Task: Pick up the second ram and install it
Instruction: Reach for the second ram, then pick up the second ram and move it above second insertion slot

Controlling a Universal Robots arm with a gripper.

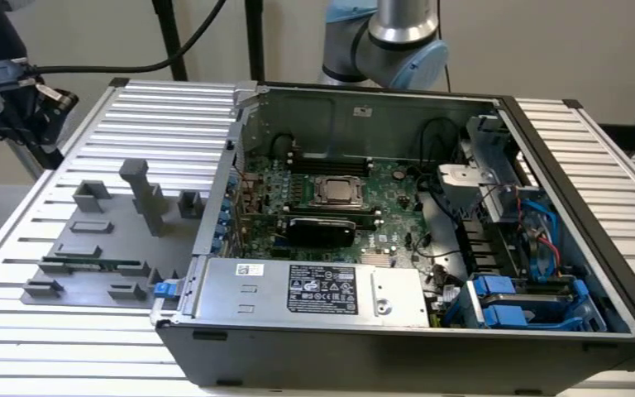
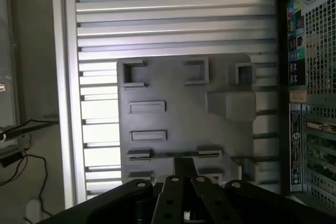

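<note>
Wrist view: tool (image 2: 184, 167) near the second ram (image 2: 163, 155) in its grey holder (image 2: 184, 121); gripper closed and empty.
Risk: an off-centre approach could strike the holder or tilt the stick.

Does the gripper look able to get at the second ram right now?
Probably yes: the second ram lies uncovered on the grey holder plate beside the computer case, with nothing between it and the gripper.

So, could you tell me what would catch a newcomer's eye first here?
The open PC case, motherboard bared, fills the exterior view's middle. On that view's left a grey holder plate carries a green ram, and the tool faces that plate in the wrist view.
</note>
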